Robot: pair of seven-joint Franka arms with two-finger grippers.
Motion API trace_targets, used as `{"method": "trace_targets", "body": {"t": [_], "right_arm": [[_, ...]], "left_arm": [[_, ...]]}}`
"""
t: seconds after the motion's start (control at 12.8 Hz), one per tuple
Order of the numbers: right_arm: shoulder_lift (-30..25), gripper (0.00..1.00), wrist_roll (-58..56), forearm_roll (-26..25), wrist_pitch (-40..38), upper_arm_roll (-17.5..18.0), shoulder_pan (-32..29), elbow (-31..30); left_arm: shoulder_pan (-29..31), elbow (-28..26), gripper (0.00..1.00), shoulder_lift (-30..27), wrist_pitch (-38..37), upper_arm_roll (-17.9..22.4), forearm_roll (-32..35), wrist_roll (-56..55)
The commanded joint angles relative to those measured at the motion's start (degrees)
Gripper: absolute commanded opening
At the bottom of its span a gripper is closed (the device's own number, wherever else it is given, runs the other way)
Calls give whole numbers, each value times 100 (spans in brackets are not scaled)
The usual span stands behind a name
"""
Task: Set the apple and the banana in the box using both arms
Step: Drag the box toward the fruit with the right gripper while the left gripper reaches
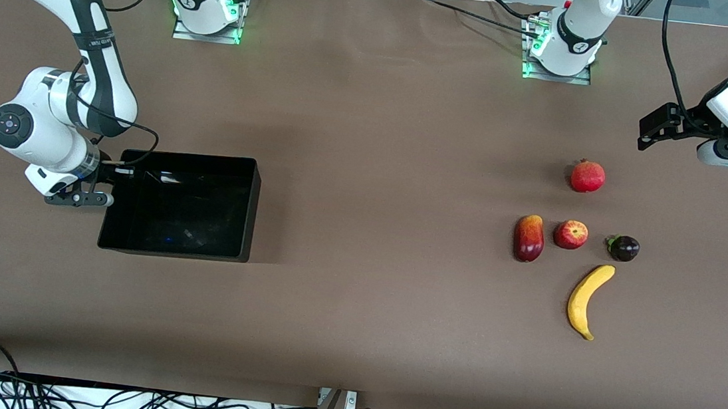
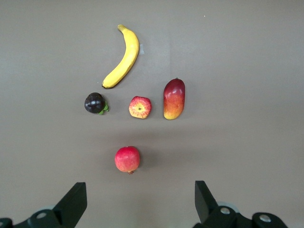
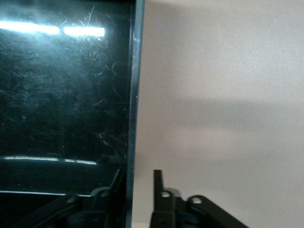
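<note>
Right gripper (image 1: 114, 175) closing on end wall of glossy black plastic box (image 1: 233, 172); rigid, slick, light. Left gripper (image 2: 137, 202) spread wide, empty, over fruit group. Small red-yellow apple (image 1: 571, 234) and long curved yellow banana (image 1: 587, 299) judged firm, smooth; best gripped mid-body.

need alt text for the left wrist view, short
Five fruits lie apart on a brown table below the open left claw: a pomegranate closest to the claw, then a row of dark purple fruit, apple and red-and-yellow mango-like fruit, with the banana farthest from the claw.
</note>
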Motion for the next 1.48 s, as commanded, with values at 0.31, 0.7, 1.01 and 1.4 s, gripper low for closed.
{"method": "trace_targets", "body": {"t": [0.31,0.7,1.01,1.4], "right_arm": [[-232,0,727,135,-2109,1010,273,1900],[1214,0,2985,774,-2385,1153,2143,3860],[2728,0,4472,900,-1833,1135,3200,5479],[3081,0,5177,847,-1288,1047,3702,5525]], "left_arm": [[-36,206,100,95,-149,-11,167,36],[-28,206,100,121,-149,-2,159,36],[16,189,100,296,-184,-2,159,54],[227,119,100,1349,-108,59,185,106]]}}
